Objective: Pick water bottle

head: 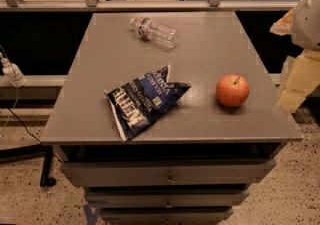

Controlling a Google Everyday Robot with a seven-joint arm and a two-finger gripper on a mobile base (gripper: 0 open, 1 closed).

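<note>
— Water bottle (154, 31): lying on its side toward the far edge of the surface (215, 49), cap pointing far-left. Well apart from chip bag (145, 100) and apple (232, 90). Untouched.
— End effector (295, 81)?
— Off the right edge of the surface, out past the apple, raised a little above the top. Nowhere near the bottle. Spread or pressed together: spread wide.
— Step in hand, then?
— Probably the approach, hardly begun; bottle not gripped.
— Next move?
— Likely a reach leftward and toward the far edge, passing above the apple. Then lining up across the ribbed body rather than along it, and lowering gently onto a round thing apt to roll.
</note>
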